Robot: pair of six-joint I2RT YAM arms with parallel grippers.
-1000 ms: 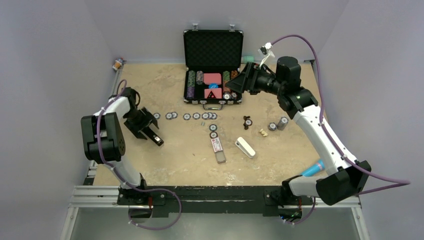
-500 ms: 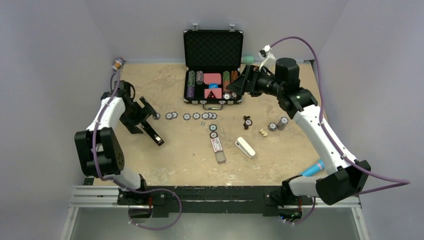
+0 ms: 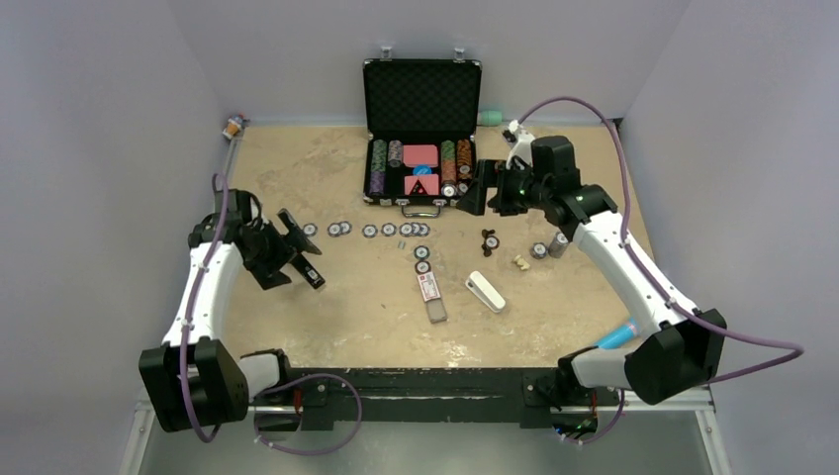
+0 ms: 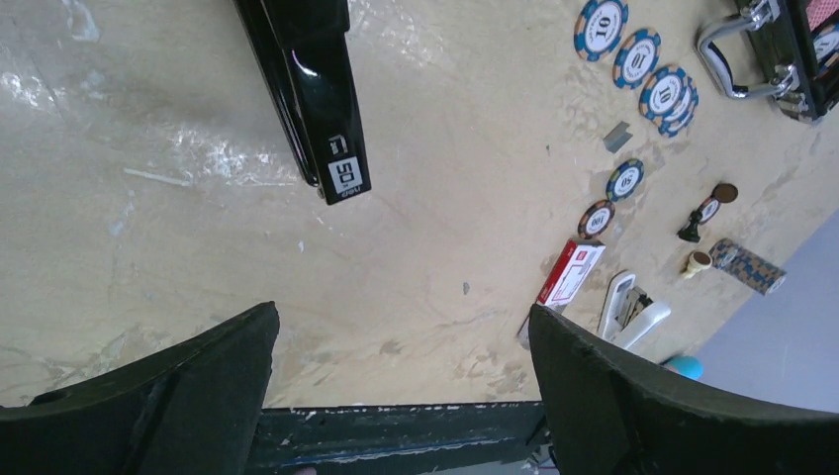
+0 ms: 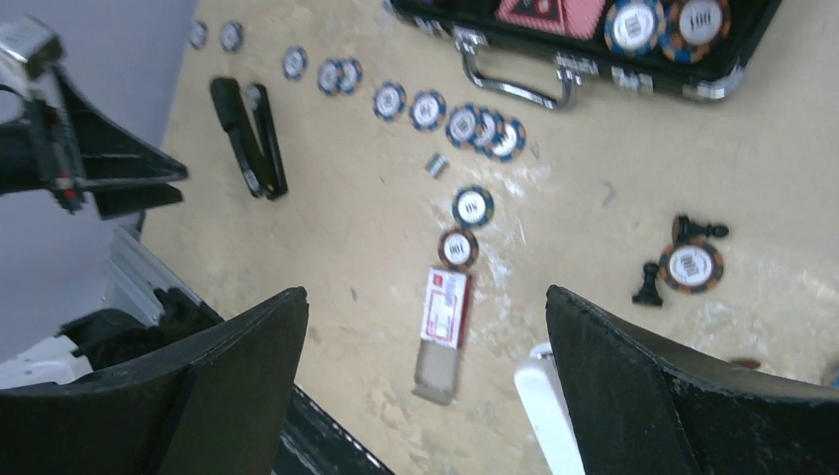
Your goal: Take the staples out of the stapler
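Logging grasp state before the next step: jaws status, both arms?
Left gripper: open, empty; the stapler lies ahead of it, untouched.
Right gripper: open, empty.

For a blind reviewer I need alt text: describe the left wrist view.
A slim black stapler lies on the tan table, beyond the left gripper, jaws open and empty. A small grey staple strip lies farther right among blue-white poker chips.

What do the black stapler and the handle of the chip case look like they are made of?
The stapler: glossy black, probably plastic or painted metal, going by the sharp highlights along its side; a white sticker sits at its end. The case handle: bright chrome-like metal, going by its silvery mirror shine.
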